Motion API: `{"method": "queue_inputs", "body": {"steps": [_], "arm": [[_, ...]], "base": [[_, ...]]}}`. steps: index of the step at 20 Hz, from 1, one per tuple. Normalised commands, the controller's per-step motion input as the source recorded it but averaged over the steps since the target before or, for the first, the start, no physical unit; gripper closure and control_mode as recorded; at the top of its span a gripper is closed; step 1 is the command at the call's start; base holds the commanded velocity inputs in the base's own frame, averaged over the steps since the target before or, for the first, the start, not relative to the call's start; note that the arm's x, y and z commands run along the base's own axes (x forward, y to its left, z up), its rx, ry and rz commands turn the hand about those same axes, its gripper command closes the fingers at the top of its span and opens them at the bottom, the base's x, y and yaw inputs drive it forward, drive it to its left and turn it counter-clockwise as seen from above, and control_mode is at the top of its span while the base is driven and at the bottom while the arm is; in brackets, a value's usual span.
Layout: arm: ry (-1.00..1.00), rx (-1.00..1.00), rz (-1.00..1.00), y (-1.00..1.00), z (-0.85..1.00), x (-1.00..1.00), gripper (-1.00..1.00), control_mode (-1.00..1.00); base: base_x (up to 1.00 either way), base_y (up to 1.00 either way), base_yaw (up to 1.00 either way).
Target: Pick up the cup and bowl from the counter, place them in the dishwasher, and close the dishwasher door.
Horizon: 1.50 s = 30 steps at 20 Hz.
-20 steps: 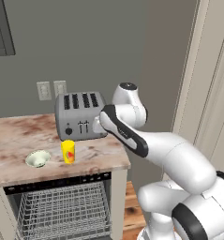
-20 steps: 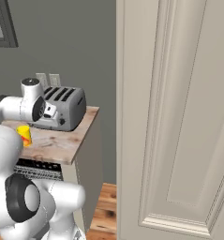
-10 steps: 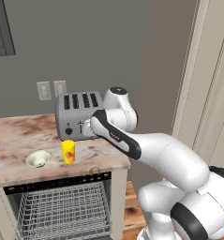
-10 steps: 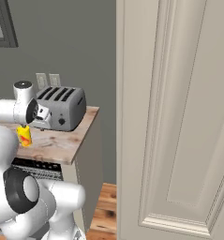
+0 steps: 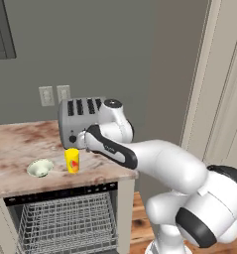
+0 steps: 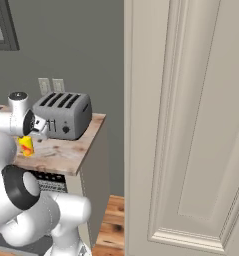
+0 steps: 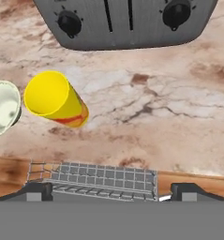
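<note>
Cup (image 7: pixel 55 99) stands upright on the counter (image 7: pixel 146 112), just beside the bowl (image 7: pixel 2 112), before the toaster (image 7: pixel 127 21). With gripper (image 7: pixel 108 190) fingers fully spread, we centre over the cup, then descend.

The mottled pinkish-beige marble-like counter (image 5: pixel 21 144) carries three things. A silver four-slot toaster (image 5: pixel 79 120) stands at its far right. Near the front edge, a small yellow cup (image 5: pixel 72 160) stands upright, with a shallow pale greenish-white bowl (image 5: pixel 39 167) just left of it.
</note>
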Motion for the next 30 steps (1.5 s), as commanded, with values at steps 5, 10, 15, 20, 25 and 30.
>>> {"method": "queue_inputs", "body": {"steps": [5, 10, 15, 20, 25, 30], "arm": [[0.00, 0.00, -0.02, 0.27, -0.14, 0.25, -1.00, -1.00], [0.00, 0.00, -0.02, 0.24, -0.14, 0.24, -1.00, -1.00], [0.00, 0.00, -0.03, 0.17, -0.13, 0.29, -1.00, -1.00], [0.00, 0.00, -0.02, 0.21, -0.19, 0.29, -1.00, -1.00], [0.00, 0.00, 0.00, 0.18, -0.23, 0.23, -1.00, -1.00], [0.00, 0.00, 0.00, 0.12, -0.23, 0.23, -1.00, -1.00]], "base": [[0.00, 0.00, 0.00], [0.00, 0.00, 0.00], [0.00, 0.00, 0.00], [0.00, 0.00, 0.00], [0.00, 0.00, 0.00], [0.00, 0.00, 0.00]]}}
